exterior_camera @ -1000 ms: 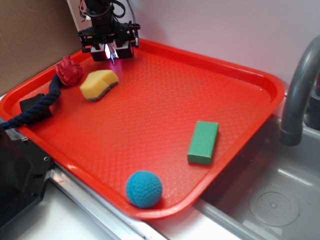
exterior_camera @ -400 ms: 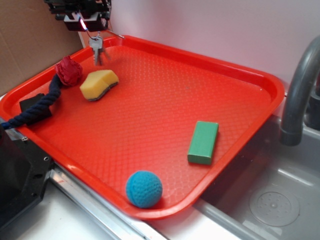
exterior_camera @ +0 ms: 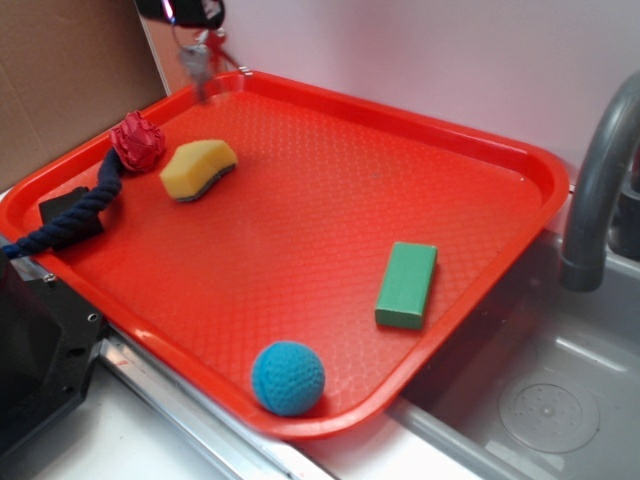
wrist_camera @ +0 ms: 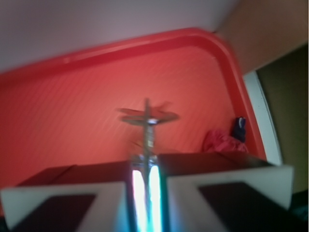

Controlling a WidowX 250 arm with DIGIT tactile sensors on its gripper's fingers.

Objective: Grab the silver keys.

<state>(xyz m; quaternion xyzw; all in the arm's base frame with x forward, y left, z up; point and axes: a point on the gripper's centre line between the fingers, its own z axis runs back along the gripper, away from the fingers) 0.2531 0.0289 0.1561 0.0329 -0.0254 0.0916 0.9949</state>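
The silver keys (exterior_camera: 197,62) hang in the air from my gripper (exterior_camera: 188,20), well above the far left corner of the red tray (exterior_camera: 520,165). Only the gripper's lower tip shows at the top edge of the exterior view. It is shut on the keys' ring. In the wrist view the keys (wrist_camera: 147,118) dangle, blurred, in front of the closed jaws, with the tray's floor (wrist_camera: 72,125) far below them.
On the tray lie a yellow sponge (exterior_camera: 198,167), a red and navy rope toy (exterior_camera: 120,160), a green block (exterior_camera: 407,284) and a blue ball (exterior_camera: 288,377). A grey faucet (exterior_camera: 600,170) and sink stand to the right. A cardboard wall is at the left.
My gripper closed on the keys at the tray's far left and has risen with them. It is now almost out of the exterior view, with the keys swinging clear of the tray.
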